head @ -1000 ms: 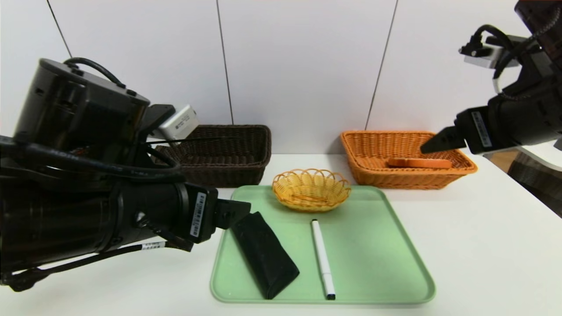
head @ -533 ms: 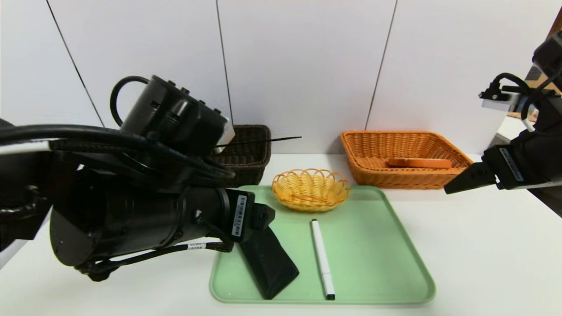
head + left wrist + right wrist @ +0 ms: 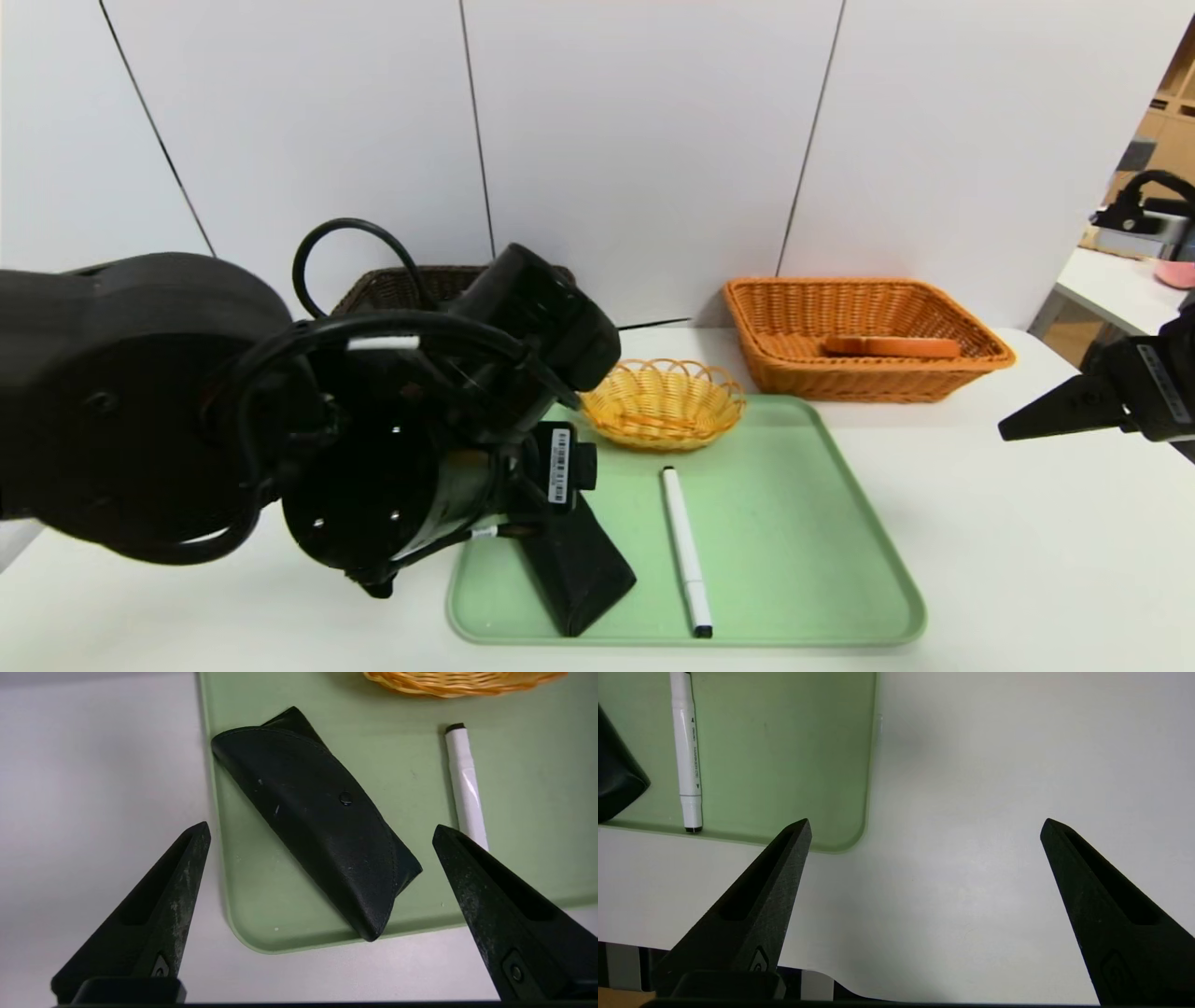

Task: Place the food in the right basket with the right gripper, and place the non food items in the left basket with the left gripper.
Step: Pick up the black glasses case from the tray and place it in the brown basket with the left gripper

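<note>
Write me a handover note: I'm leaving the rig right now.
Left gripper: open, empty, above the black case on the green tray.
Right gripper: open, empty, over bare table right of the tray.
Done: an orange food piece lies in the orange basket.
Left: case, white marker, small yellow basket sit on the tray; brown basket is mostly hidden.

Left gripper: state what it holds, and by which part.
Nothing. The left gripper is open above the black glasses case on the green tray, its fingers clear of it.
</note>
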Motion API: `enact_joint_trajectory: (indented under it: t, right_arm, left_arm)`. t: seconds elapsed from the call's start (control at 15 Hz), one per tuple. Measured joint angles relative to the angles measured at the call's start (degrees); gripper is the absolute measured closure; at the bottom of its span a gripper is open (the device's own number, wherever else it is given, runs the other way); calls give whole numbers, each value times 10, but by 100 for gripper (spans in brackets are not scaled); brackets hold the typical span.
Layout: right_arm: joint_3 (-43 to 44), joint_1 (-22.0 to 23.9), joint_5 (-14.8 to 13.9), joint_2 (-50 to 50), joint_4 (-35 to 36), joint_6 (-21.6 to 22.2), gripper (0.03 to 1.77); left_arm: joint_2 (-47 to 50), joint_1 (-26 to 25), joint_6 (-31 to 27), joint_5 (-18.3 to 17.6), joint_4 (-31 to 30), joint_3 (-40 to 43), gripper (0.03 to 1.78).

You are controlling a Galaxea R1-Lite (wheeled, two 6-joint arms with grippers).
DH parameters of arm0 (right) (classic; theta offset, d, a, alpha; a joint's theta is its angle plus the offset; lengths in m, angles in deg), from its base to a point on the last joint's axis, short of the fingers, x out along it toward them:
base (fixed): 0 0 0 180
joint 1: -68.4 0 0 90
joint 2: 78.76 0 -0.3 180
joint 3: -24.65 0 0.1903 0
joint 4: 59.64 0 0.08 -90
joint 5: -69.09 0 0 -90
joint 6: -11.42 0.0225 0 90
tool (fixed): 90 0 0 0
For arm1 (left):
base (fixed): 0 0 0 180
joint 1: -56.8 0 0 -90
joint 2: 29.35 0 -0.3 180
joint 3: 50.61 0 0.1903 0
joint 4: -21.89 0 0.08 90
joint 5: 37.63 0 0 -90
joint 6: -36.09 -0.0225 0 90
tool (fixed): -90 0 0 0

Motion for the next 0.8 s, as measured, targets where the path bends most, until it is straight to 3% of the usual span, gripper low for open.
enact_joint_trajectory:
  t: [0.27, 0.8]
  right_arm:
    - [-11, 0, 0, -23, 0, 1, 11]
    - [-41, 0, 3, -59, 7, 1, 11]
  left_arm:
    - [-55, 2, 101, 3, 89, -88, 12]
    - [-133, 16, 179, -1, 107, -144, 12]
